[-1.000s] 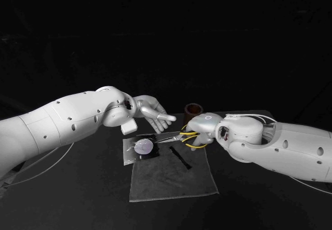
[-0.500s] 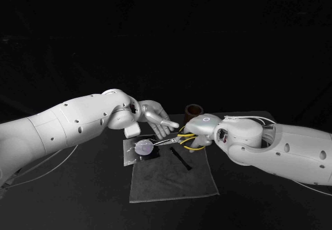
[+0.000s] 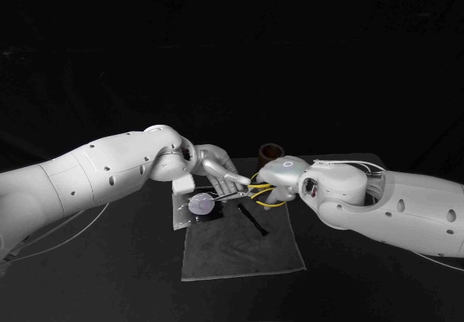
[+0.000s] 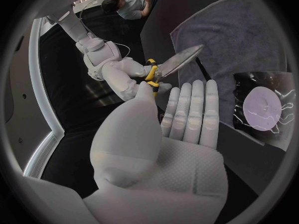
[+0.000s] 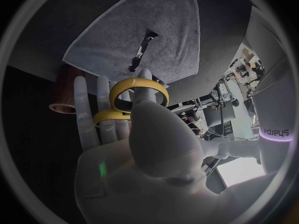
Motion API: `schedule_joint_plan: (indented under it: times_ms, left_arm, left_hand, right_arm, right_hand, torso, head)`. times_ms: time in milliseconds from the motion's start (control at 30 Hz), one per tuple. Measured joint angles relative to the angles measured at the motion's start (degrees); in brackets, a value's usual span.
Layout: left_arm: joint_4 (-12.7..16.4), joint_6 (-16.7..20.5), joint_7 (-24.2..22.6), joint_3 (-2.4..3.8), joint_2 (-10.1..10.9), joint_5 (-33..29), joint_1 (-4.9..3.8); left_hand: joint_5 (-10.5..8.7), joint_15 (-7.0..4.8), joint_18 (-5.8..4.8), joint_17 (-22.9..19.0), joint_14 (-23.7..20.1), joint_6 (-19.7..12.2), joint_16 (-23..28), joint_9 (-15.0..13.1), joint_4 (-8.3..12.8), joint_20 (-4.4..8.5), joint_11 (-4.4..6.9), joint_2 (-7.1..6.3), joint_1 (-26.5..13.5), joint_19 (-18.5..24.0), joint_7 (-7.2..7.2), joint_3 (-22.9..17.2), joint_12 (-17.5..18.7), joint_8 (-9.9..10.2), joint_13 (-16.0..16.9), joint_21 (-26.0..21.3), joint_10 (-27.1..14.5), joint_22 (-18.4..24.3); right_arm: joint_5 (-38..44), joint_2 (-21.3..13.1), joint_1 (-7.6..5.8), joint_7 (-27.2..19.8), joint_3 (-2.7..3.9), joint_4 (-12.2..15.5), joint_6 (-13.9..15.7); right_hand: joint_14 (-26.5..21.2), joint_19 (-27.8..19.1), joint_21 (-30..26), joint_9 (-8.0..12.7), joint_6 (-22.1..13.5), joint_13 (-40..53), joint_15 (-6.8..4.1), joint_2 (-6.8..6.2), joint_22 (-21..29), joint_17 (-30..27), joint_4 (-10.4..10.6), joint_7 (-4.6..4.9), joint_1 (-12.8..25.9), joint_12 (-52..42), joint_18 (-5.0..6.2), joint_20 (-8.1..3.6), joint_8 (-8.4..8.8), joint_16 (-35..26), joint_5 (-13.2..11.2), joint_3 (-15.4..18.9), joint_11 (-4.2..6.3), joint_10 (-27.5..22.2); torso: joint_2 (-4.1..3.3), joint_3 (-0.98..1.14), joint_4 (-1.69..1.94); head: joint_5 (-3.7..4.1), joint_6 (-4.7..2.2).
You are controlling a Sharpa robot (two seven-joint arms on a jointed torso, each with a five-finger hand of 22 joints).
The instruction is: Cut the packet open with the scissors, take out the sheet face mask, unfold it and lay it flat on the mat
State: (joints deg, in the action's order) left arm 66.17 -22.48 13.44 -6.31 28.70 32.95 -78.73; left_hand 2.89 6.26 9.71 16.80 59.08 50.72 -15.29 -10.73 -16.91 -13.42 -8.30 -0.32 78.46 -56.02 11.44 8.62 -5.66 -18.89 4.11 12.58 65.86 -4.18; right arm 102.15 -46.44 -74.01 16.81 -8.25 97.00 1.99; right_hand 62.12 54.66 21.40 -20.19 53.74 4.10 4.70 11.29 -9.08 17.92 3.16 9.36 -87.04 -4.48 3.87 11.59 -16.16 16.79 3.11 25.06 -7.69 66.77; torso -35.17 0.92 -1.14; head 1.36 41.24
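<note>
Right robot hand [image 3: 273, 180] grips scissors [image 3: 253, 194], blades toward 9 o'clock | left robot hand [image 3: 220, 169] flat, empty | packet [image 3: 198, 205] at 11 o'clock corner of mat [image 3: 242, 248] | advice: steady packet first, snip only its edge

Two white arms: left arm [image 3: 87, 176], right arm [image 3: 411, 208]. Two silver hands: left hand [image 3: 220, 168], right hand [image 3: 277, 180]. One pair of scissors [image 3: 251, 192], with two yellow finger loops [image 5: 138, 92]. One packet [image 3: 196, 206], dark, with one pale round patch [image 4: 263, 104] on its face. One grey mat [image 3: 242, 251]. One thin black strip [image 3: 253, 222] on the mat. One brown cylinder [image 3: 269, 151] beyond the hands. One black bench [image 3: 116, 268] under the lot.
</note>
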Motion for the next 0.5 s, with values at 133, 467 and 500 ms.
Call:
schedule_joint_plan:
  times_ms: [133, 467, 500]
  left_arm:
    - [-0.1, -1.8, 0.2, -0.08, 0.1, -2.1, 0.05]
    - [-0.3, -5.6, 0.8, -0.42, 0.1, -6.8, 0.10]
    - [-0.3, -5.8, 0.8, -0.45, 0.0, -7.1, 0.10]
  left_hand:
    - [0.00, 0.00, -0.01, 0.0, 0.0, 0.2, 0.0, -0.1, 0.2, 0.21, 0.21, 0.11, -0.1, -0.2, -0.22, 0.2, 0.0, 0.0, 0.1, -0.2, 0.2, 0.1]
    - [0.00, -0.43, -0.04, 0.7, 0.8, 1.0, 0.4, -0.1, 0.8, 0.39, 0.74, 4.22, 5.5, -0.8, -0.60, 0.0, 0.3, 0.0, 0.0, -0.9, 1.5, 0.2]
    - [0.00, -0.53, -0.04, 0.7, 0.9, 1.1, 0.4, -0.1, 1.1, 0.51, 0.84, 4.53, 6.4, -0.9, -0.73, -0.3, 0.4, 0.0, 0.0, -0.9, 1.6, 0.2]
  right_arm:
    - [0.1, 0.1, -0.01, 0.1, 0.00, -0.1, 0.0]
    - [0.2, 0.3, -0.01, 0.2, 0.00, 0.2, 0.6]
    - [0.2, 0.3, -0.02, 0.2, 0.00, 0.3, 0.8]
  right_hand:
    - [0.0, 0.0, 0.0, 0.0, 0.1, 0.0, 0.00, 0.00, 0.0, 0.0, 0.0, 0.07, 0.0, 0.1, 0.00, 0.00, 0.00, 0.0, 0.0, 0.0, 0.00, 0.0]
    - [0.0, 0.0, 0.0, 0.0, 0.1, 0.0, 0.00, 0.00, 0.0, 0.0, 0.0, 0.07, 0.0, 0.1, 0.00, 0.02, 0.00, 0.0, 0.0, 0.0, 0.00, 0.0]
    - [0.0, 0.0, 0.0, 0.0, 0.1, 0.0, 0.00, 0.00, 0.0, 0.0, 0.0, 0.07, 0.0, 0.1, 0.00, 0.02, 0.00, 0.0, 0.0, 0.0, 0.01, 0.0]
  torso:
    - [0.00, 0.01, 0.00]
    - [0.02, 0.01, 0.01]
    - [0.02, 0.01, 0.01]
  head:
    - [0.01, 0.09]
    - [-0.10, 0.26]
    - [-0.11, 0.30]
